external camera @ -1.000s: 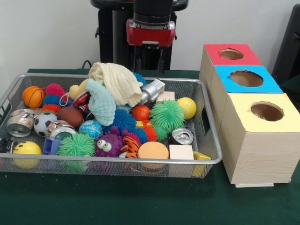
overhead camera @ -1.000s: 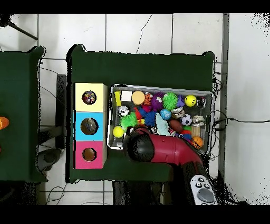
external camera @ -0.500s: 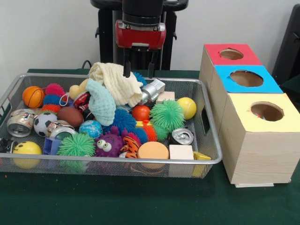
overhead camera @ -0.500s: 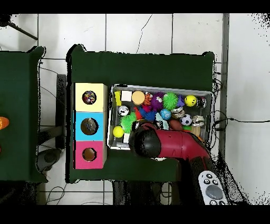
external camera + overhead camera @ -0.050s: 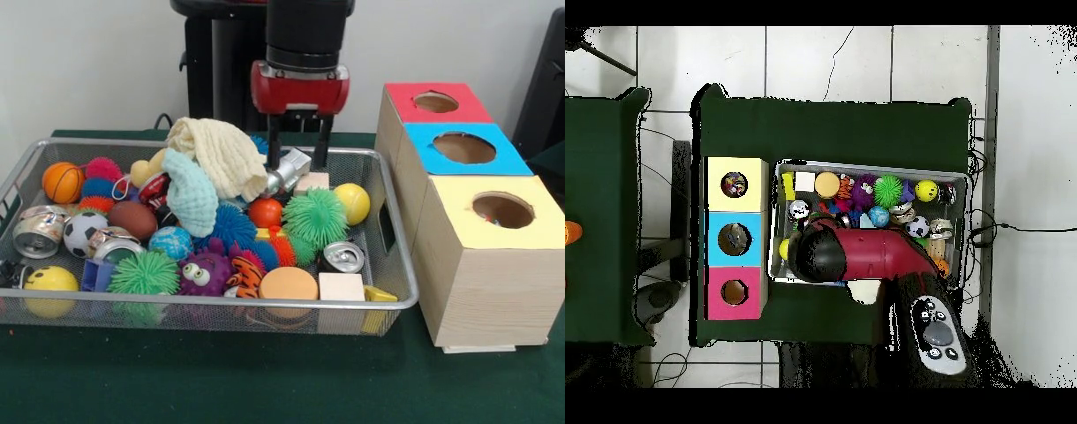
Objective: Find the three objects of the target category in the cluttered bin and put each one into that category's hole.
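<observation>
A wire bin (image 5: pixel 221 301) holds a jumble of balls, spiky toys, wooden blocks, cloths and crushed cans. My gripper (image 5: pixel 297 164) hangs open at the bin's back, its fingers (image 5: pixel 273 146) either side of a crushed silver can (image 5: pixel 288 168) and a wooden block (image 5: pixel 312 183). Nothing is held. More cans lie at the front right (image 5: pixel 342 256) and at the left (image 5: pixel 37 231). Three boxes with holes stand to the right: red (image 5: pixel 435 102), blue (image 5: pixel 463 147), yellow (image 5: pixel 503 210). In the overhead view the arm (image 5: pixel 865 258) hides the gripper.
A cream cloth (image 5: pixel 221 155) and a teal cloth (image 5: pixel 190 196) are heaped just left of the gripper. A yellow ball (image 5: pixel 352 202) and a green spiky ball (image 5: pixel 315 217) lie in front of it. The bin's back rim (image 5: pixel 353 152) runs close behind the fingers.
The gripper has swung from above the cream cloth to the right, staying at about the same height. It stays open; the bin's contents look unmoved.
</observation>
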Action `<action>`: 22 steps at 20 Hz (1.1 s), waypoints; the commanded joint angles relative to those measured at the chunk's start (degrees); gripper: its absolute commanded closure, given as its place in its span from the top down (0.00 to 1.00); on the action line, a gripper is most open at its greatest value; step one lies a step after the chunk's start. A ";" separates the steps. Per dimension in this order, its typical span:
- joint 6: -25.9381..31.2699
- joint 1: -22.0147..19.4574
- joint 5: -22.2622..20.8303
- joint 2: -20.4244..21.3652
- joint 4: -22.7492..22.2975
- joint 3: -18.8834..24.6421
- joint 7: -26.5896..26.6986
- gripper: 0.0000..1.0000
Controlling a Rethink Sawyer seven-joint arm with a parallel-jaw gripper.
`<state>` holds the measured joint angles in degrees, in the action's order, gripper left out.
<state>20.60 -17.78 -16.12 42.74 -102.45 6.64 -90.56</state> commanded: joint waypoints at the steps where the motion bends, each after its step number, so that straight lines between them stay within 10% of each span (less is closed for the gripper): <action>1: 6.97 1.06 -0.28 -4.05 8.18 2.35 -2.51 1.00; 22: 14.58 -2.56 -1.57 -6.48 17.17 5.50 4.56 1.00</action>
<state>26.45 -19.25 -16.17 39.58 -91.18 7.15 -90.56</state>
